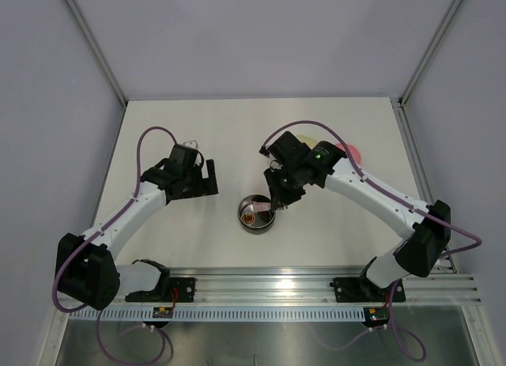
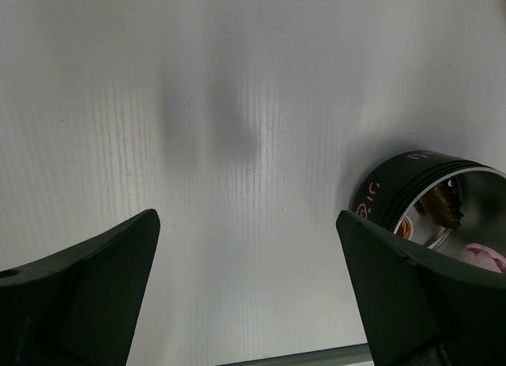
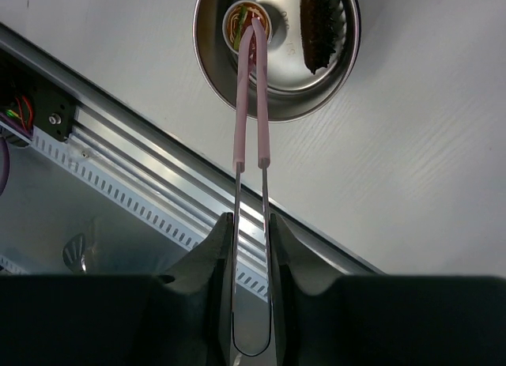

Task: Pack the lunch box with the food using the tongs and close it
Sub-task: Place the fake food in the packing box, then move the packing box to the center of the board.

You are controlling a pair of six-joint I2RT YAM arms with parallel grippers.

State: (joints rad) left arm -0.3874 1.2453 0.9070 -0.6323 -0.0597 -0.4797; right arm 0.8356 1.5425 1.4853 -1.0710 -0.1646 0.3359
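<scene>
The bare surface [image 1: 237,129] is the biggest risk. Nothing pins the lunch box [image 3: 277,105] to it, and the box sits free straight ahead of the right jaws, at the far end of what they hold. A sideways drag or a downward press from there would likely slide or tip the shiny bowl.

The pink lid [image 1: 353,153] lies behind the right jaws, close beside that arm and partly hidden by it. A wide swing back could knock it away before it is needed for closing.

The left jaws are released, spread wide with nothing between them, and the lunch box is just off their right-hand tip. Drifting that way would bump its wall.

The right jaws are clenched on the tongs [image 3: 238,129], gripping the bare metal arms near the joined end. The pink tips meet down inside the box. That long reach gives a weak pinch, so the tongs could twist or slip in the grip.

The dark sausage [image 3: 318,26] lies in the box to the right of the tips. A small round piece [image 3: 241,22] sits at the tips; whether it is pinched or let go I cannot tell. Lifting out while it clings would carry it out again.
</scene>
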